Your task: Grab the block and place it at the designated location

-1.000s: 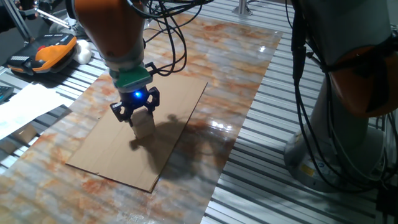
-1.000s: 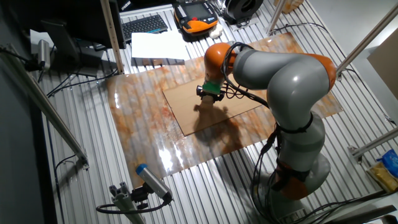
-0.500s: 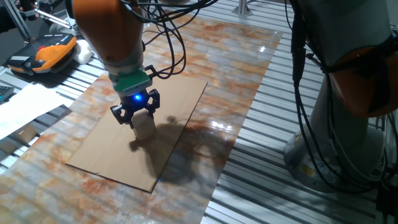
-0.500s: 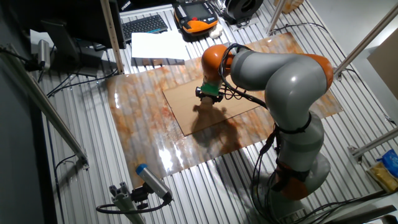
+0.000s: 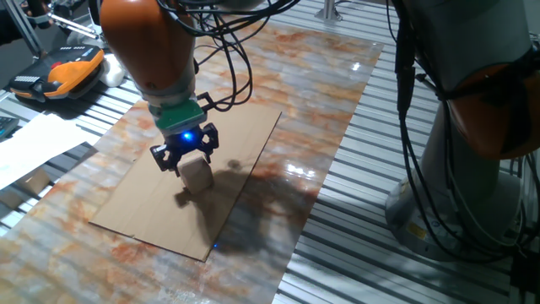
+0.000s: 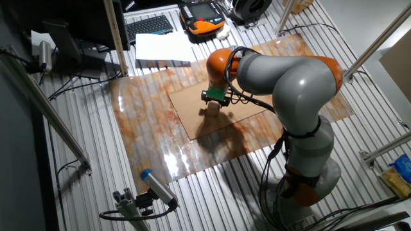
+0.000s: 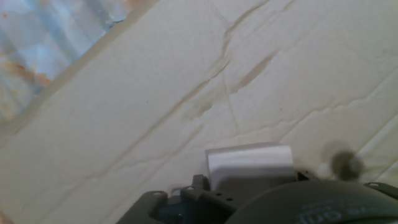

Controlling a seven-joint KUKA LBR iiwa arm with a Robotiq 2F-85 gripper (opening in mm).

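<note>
My gripper (image 5: 186, 158) is opening at the block (image 5: 197, 174), a small light-tan wooden cube, just above the brown cardboard sheet (image 5: 139, 211). In the other fixed view the gripper (image 6: 214, 102) stands over the middle of the cardboard (image 6: 186, 110) with the block (image 6: 212, 111) under it. In the hand view the block (image 7: 249, 163) sits between my jaws. The shadow of my gripper, a blurred dark dot, lies on the cardboard (image 7: 155, 93) just right of the block. It shows faintly as a dot (image 5: 234, 163) right of the block.
The cardboard lies on a marbled orange-grey tabletop (image 5: 337, 101). An orange teach pendant (image 5: 72, 67) and white paper (image 5: 34, 143) lie to the left. A keyboard (image 6: 149, 25) sits at the back. My arm's base (image 6: 308, 173) and cables (image 5: 405, 84) stand at the right.
My gripper has shifted slightly across the cardboard with the block still under it. The jaws have opened wider.
</note>
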